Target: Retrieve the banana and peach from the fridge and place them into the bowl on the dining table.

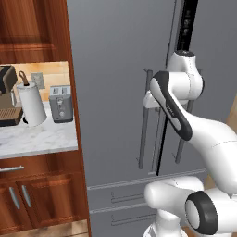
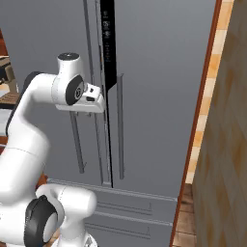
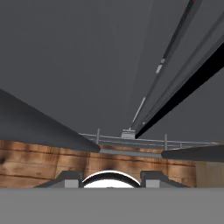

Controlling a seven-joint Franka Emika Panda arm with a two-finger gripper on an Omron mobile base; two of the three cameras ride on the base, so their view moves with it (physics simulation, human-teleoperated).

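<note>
Firstly, markings: the dark panel [image 2: 107,38] running down between the upper doors of the fridge [image 2: 159,72] carries a few small pale marks, too small to read. No other writing can be made out.

Fingers [image 3: 70,178]: in the hand view their tips sit low at the edge, looking along the grey door face toward the wooden floor [image 3: 43,162]. Whether they are spread, closed or clasping anything cannot be determined. Two dark bars cross that view close by; what they are is unclear.

Gripper [image 2: 94,99]: positioned between the two door handles, level with their upper part, out from the door. Contact with either handle cannot be confirmed.

Fridge: stands directly in front of the arm, both upper doors shut. The right door handle [image 2: 120,130] stands apart from the hand, on the far side of the dark panel. The lower drawers [image 1: 115,199] are also shut.

Surroundings: to the left, a wall counter [image 1: 37,136] bears a paper towel roll [image 1: 31,104], a toaster [image 1: 61,102] and a coffee machine [image 1: 7,97], with brown wooden cabinets [image 1: 28,23] above and below.
</note>
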